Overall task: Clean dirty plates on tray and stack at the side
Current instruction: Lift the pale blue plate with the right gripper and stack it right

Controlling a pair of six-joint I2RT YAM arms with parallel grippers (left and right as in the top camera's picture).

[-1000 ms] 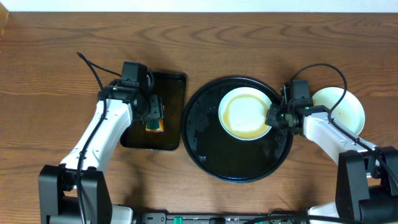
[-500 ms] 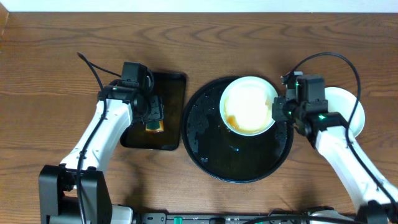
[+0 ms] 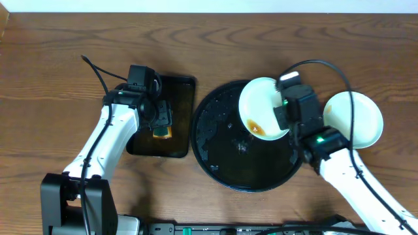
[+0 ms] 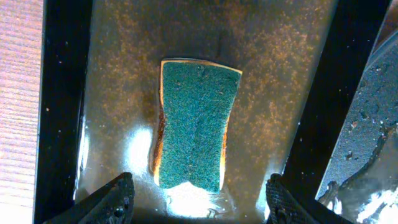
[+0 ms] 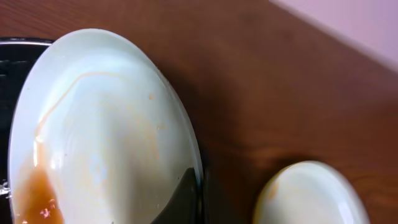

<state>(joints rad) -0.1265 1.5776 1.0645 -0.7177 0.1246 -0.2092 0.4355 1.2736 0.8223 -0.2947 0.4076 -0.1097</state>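
The pale yellow plate (image 3: 260,104) is clamped at its rim by the right gripper (image 3: 281,117) and held tilted over the far right edge of the round tray (image 3: 215,153), brown liquid being gathered at its low side (another pale plate (image 3: 356,121) lies on the table near it). The left gripper (image 3: 161,119) is held with fingers apart above the sponge (image 4: 196,124) in the rectangular tray (image 3: 181,98).

From overhead you can't see the right gripper's (image 3: 282,117) fingertips; its own body covers them. In the right wrist view the smeared plate (image 5: 106,124) runs off the bottom edge, and a blurred second plate (image 5: 311,196) is cropped lower right.
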